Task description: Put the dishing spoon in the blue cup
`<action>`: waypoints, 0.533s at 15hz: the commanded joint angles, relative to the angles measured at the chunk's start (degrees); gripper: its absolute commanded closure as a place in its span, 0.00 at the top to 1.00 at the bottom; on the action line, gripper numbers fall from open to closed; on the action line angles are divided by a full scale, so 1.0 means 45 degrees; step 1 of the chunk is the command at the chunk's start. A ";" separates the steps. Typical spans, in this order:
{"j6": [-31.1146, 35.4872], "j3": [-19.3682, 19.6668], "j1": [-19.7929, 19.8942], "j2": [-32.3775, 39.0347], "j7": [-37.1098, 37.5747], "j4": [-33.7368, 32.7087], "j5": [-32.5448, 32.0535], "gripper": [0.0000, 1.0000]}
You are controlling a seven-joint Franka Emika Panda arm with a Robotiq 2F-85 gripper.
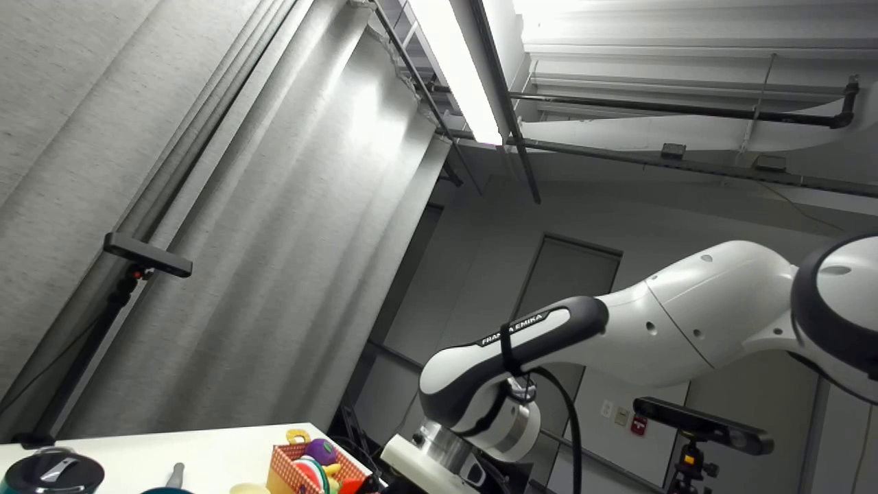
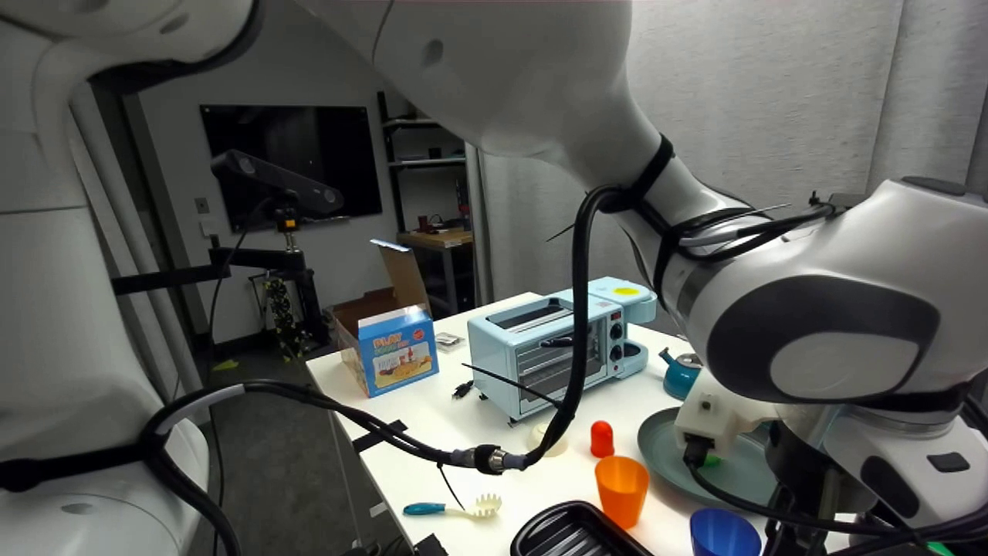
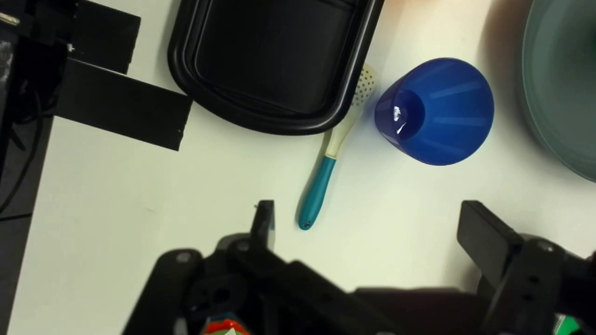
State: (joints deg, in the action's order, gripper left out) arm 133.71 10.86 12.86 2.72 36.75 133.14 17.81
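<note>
The dishing spoon (image 3: 318, 190) has a teal handle and a cream perforated head. In the wrist view it lies on the white table, its head partly hidden by the black tray's edge. The blue cup (image 3: 447, 116) is right of the spoon, with its opening facing up; it also shows at the bottom of an exterior view (image 2: 722, 533). My gripper (image 3: 365, 209) is open and empty above the table, its fingers wide apart. The spoon's handle end shows between the fingertips, nearer the left finger. I cannot make out the spoon in either exterior view.
A black tray (image 3: 274, 56) is beside the spoon and cup. A grey-green plate (image 3: 565, 83) is right of the cup. An orange cup (image 2: 622, 490), a teal-handled toothed utensil (image 2: 432, 509) and a toaster oven (image 2: 532, 355) stand or lie on the table. A toy basket (image 1: 281, 470) shows too.
</note>
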 commanded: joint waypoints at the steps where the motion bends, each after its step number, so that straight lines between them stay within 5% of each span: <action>1: 0.0491 0.0129 -0.0173 0.0778 0.0641 -0.0599 -0.0396 1.00; 8: 0.1192 0.0142 -0.0409 0.1948 0.0990 -0.0941 -0.0781 1.00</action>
State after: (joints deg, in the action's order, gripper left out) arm 137.26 10.86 12.41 8.51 39.23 130.56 15.51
